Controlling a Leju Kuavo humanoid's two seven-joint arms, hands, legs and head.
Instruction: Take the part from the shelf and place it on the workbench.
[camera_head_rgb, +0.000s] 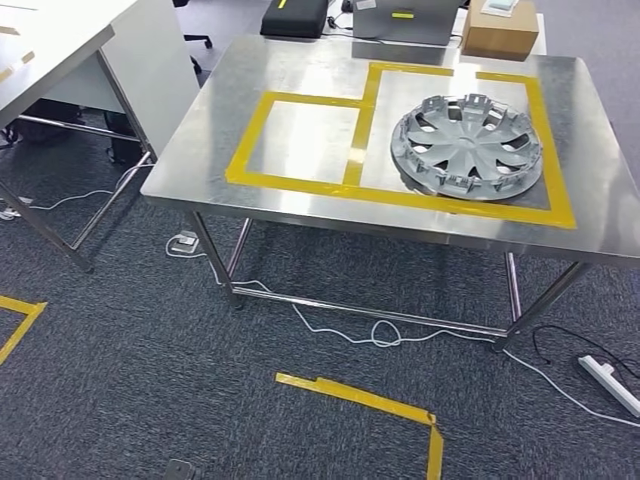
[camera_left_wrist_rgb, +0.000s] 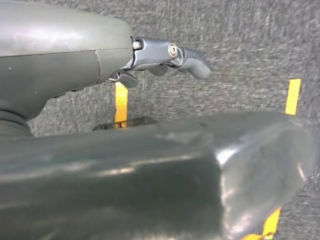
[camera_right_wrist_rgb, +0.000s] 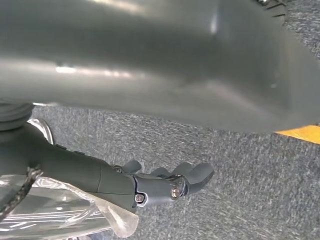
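The part, a grey plastic wheel cover, lies flat on the steel workbench, inside the larger right-hand box marked in yellow tape. The smaller taped box to its left holds nothing. My left hand hangs over grey carpet with its fingers stretched out and nothing in them. My right hand hangs over the carpet in the same way, fingers slightly bent and holding nothing. Neither hand is near the wheel cover.
A white table stands at the left. Behind the workbench sit a black case and a cardboard box. On the floor lie cables, a power strip and yellow tape marks.
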